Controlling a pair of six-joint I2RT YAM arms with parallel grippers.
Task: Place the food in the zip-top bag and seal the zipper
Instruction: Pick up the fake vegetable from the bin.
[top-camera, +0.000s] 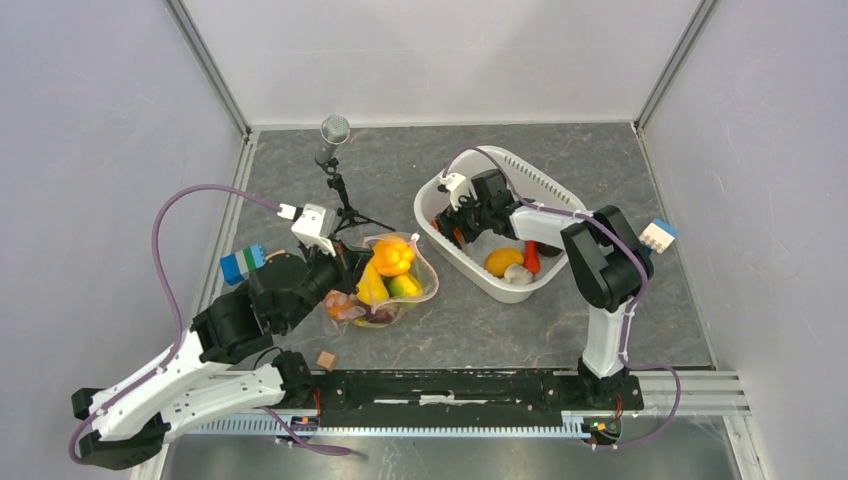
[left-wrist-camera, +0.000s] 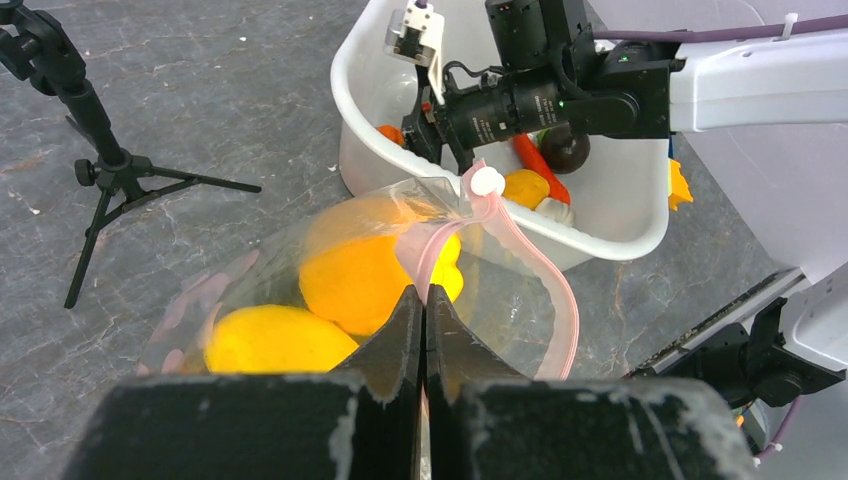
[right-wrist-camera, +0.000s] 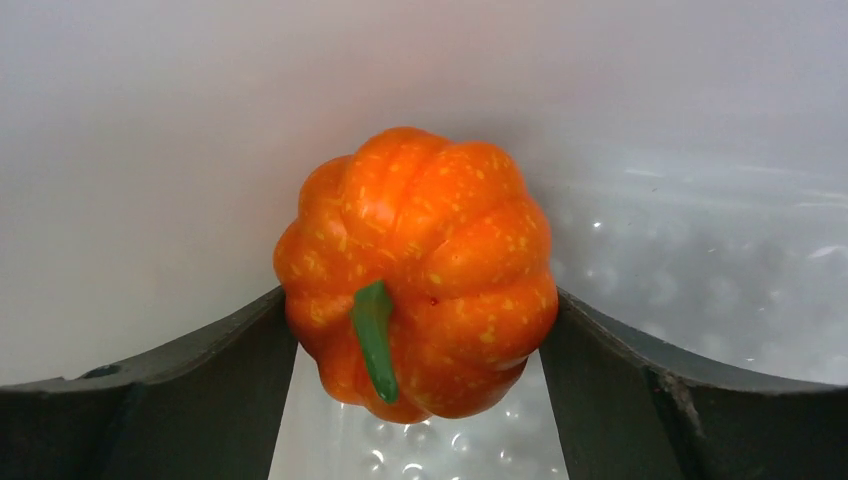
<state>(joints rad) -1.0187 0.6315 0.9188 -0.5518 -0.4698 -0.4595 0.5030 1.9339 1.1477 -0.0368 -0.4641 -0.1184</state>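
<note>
The left end effector (left-wrist-camera: 424, 300) is clamped shut on the bag's (left-wrist-camera: 235, 290) pink zipper (left-wrist-camera: 548, 275). It lifts that edge so the mouth gapes toward the tub (left-wrist-camera: 610, 215) just ahead of it. Yellow and orange fruit (left-wrist-camera: 350, 275) lie inside the bag. The right end effector (right-wrist-camera: 420, 340), down in the tub, is closing on an orange pumpkin (right-wrist-camera: 420, 240) between its fingers, likely the next piece to bag.

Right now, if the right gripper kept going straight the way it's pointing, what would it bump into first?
The orange toy pumpkin. It sits straight ahead, right between the fingers of the right gripper. Just behind it is the wall of the white tub, though I can't tell how close.
</note>
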